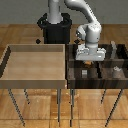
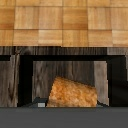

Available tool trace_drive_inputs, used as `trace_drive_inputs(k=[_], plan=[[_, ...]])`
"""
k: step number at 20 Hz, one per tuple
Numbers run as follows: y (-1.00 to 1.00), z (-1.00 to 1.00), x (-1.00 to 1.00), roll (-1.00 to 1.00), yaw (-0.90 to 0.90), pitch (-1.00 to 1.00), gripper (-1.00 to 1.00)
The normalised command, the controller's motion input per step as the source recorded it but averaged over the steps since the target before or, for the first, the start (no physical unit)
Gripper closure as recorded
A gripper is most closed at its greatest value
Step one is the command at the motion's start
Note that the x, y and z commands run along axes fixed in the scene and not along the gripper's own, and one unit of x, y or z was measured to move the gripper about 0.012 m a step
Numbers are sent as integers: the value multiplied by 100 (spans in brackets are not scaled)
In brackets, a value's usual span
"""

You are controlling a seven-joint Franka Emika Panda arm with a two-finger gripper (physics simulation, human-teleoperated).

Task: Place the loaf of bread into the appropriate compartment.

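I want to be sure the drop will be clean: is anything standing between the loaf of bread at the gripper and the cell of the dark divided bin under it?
Nothing visible does. In the wrist view the loaf of bread hangs over an open cell of the dark divided bin, with only its dividers around it.

Two bins side by side on thin legs: large open bin [image 1: 35, 62] at the exterior view's left, divided bin [image 1: 97, 75] touching it at the exterior view's right. Robot base [image 1: 55, 27] behind both, arm reaching over the divided bin. Gripper [image 1: 88, 61] above the near-left cell, loaf of bread [image 2: 72, 93] between the jaws. Small blocks [image 1: 84, 72] in the nearer cells.
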Motion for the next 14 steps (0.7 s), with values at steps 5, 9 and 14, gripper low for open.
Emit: trace_drive_inputs(k=[5, 9, 14], plan=[[0, 0, -80, 0, 0, 0, -100], [0, 0, 0, 0, 0, 0, -100], [0, 0, 0, 0, 0, 0, -100]])
